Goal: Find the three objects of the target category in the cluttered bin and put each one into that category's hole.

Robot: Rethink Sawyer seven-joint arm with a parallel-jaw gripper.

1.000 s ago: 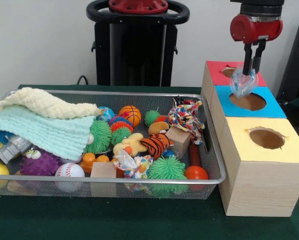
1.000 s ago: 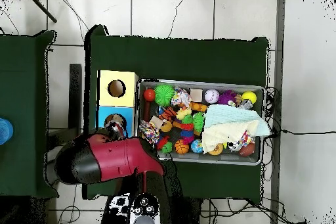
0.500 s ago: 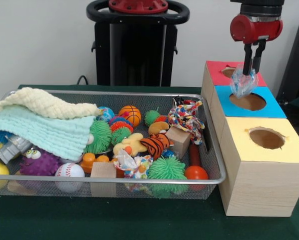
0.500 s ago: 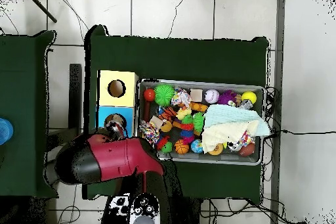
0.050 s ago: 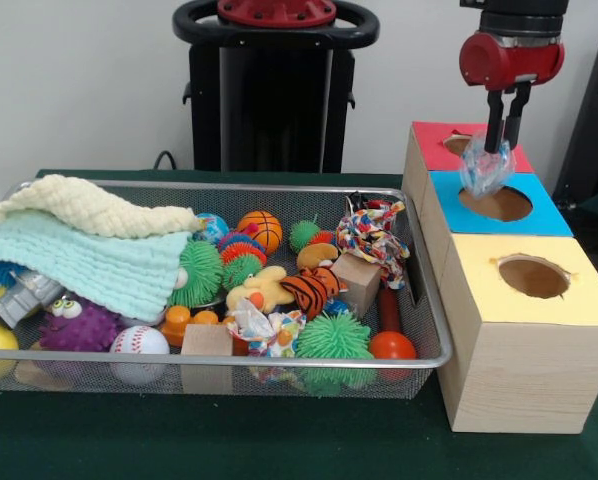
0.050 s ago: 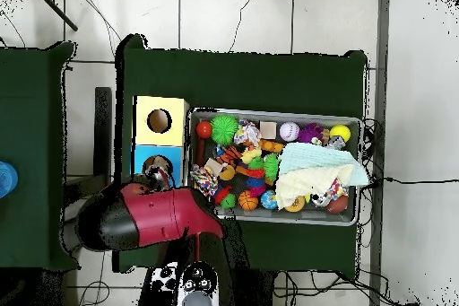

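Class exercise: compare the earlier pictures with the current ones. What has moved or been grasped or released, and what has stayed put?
The gripper has stayed at the same height above the blue box, still shut on the crinkly bluish object. Nothing was released. The three boxes and the bin with its clutter are unchanged.

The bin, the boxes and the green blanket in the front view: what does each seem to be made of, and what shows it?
Bin: metal wire mesh, see-through with a shiny rim. Boxes: apparently pale wood, grain visible, tops covered with coloured paper. Green blanket: soft ribbed fabric, draped.
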